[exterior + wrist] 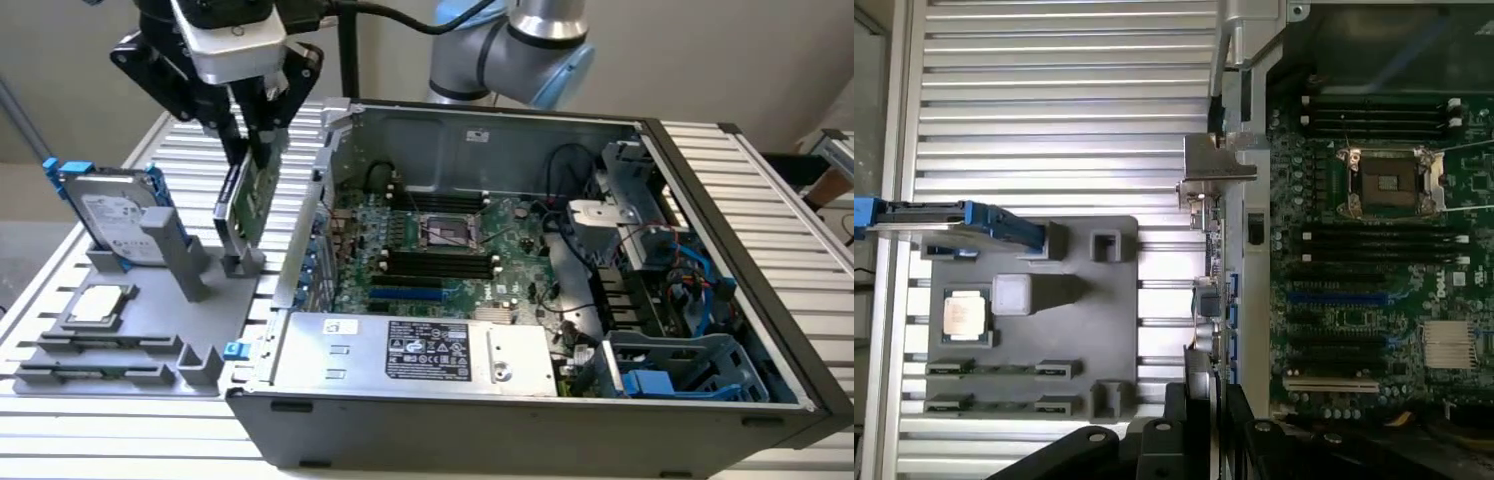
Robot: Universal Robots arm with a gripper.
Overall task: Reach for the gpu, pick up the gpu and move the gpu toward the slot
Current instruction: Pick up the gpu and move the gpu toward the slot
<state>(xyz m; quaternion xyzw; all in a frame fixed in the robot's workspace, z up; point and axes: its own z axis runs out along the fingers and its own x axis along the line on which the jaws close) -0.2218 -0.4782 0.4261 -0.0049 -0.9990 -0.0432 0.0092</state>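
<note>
The gpu (251, 205) is a thin green card hanging upright on edge, its silver bracket (1216, 172) at one end. My gripper (254, 135) is shut on the card's top edge, and its black fingers (1189, 440) clamp the card. The card hangs clear of the grey fixture (134, 330), over the strip between the fixture and the open computer case's side wall (310, 215). Both holder posts (1109, 245) on the fixture stand empty. The motherboard (461, 255) lies inside the case, with its blue expansion slot (407, 294) (1344, 297) free.
On the fixture (1054, 350) stand a hard drive with blue rails (114, 215) (944, 215) and a square silver CPU chip (100, 305) (966, 312). The power supply (414, 350) sits at the case's front, and cables and a blue drive cage (667, 370) fill the exterior view's right.
</note>
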